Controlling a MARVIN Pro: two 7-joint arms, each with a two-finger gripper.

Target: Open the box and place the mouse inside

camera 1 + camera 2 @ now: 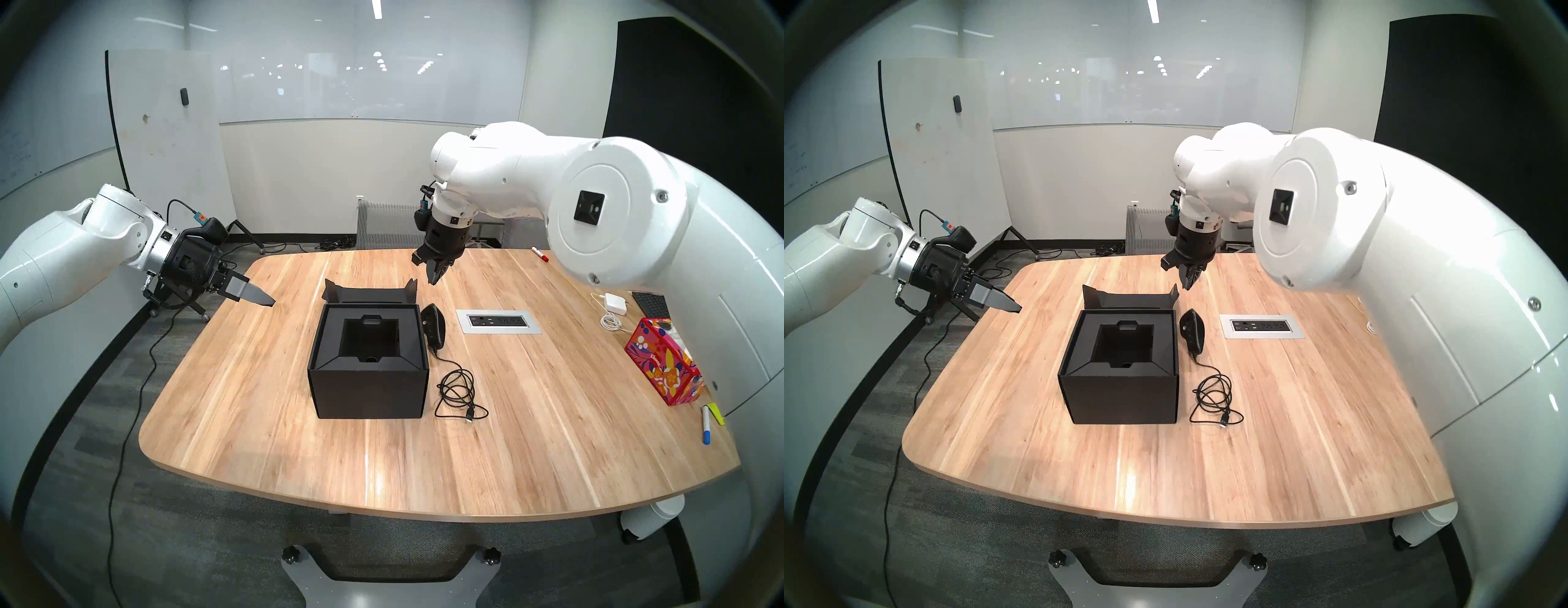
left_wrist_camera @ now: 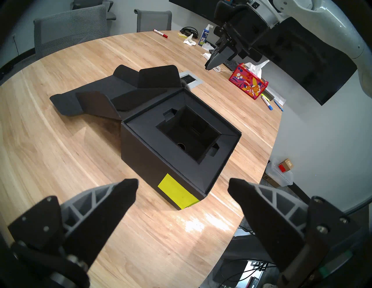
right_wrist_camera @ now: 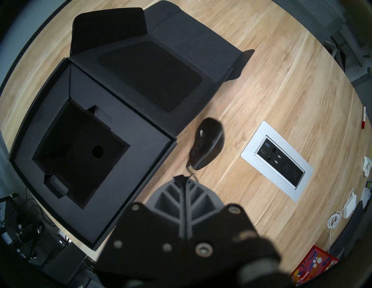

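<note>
The black box (image 1: 368,388) stands open mid-table, its lid flap (image 1: 369,293) laid back on the far side and the black insert's cavity (image 3: 80,152) empty. A yellow-green sticky note (image 2: 177,191) sits on the box's side facing my left gripper. The black mouse (image 1: 432,329) lies just right of the box, also in the right wrist view (image 3: 207,144). Its coiled cable (image 1: 458,390) runs toward me. My right gripper (image 1: 435,278) is shut and empty, hovering above the table behind the mouse. My left gripper (image 2: 183,183) is open and empty, in the air left of the box.
A recessed power panel (image 1: 498,321) lies right of the mouse. Further right are a white charger (image 1: 615,303), a red floral tissue box (image 1: 662,361) and markers (image 1: 706,424). A red marker (image 1: 541,254) lies at the far edge. Chairs stand beyond the table.
</note>
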